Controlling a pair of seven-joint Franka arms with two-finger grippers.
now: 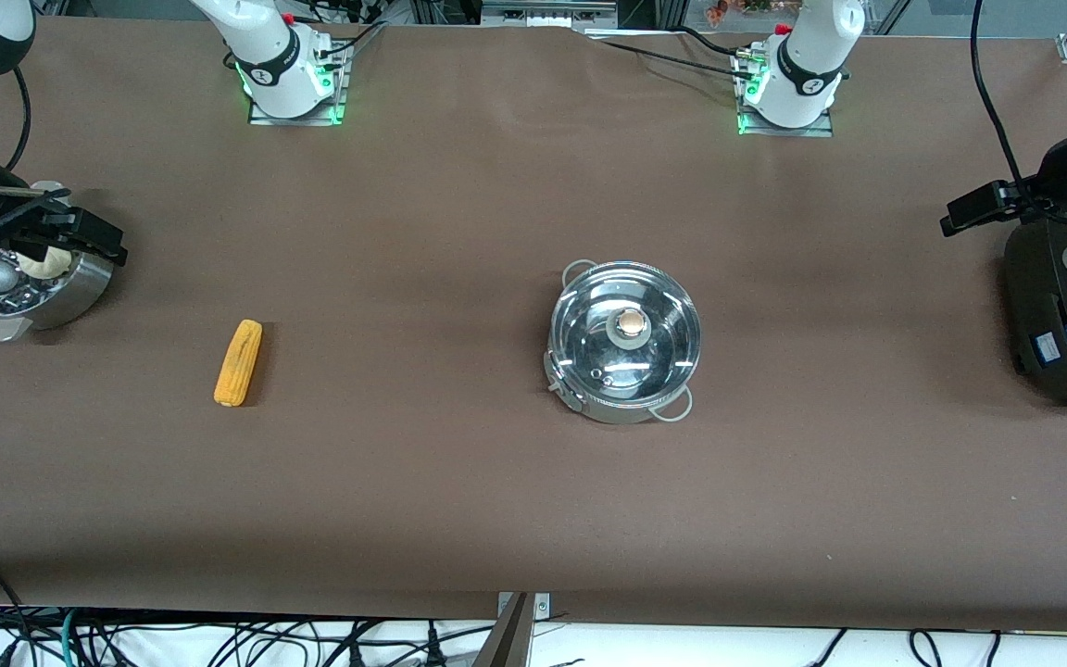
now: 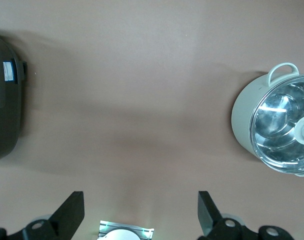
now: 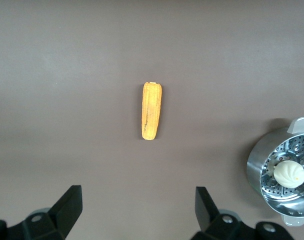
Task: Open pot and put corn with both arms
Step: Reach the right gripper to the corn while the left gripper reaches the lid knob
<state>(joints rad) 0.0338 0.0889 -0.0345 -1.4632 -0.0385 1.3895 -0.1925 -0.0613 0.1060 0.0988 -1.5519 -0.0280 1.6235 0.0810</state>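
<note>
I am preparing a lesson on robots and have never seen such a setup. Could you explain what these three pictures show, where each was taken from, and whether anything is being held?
Two white robot arms are bolted along one edge of a brown table. The large picture comes from a high camera facing them. The two smaller pictures come from cameras on the arms' wrists, looking down past each arm's two-fingered tool.

On the table lie a yellow corn and a shiny pot, its glass lid on. The corn is toward the right arm's end. At that end stands a steamer pot holding a white bun; at the left arm's end, a black cooker.

The left tool and right tool are both open and hold nothing. The right tool is over bare table beside the corn, the left between pot and cooker.
</note>
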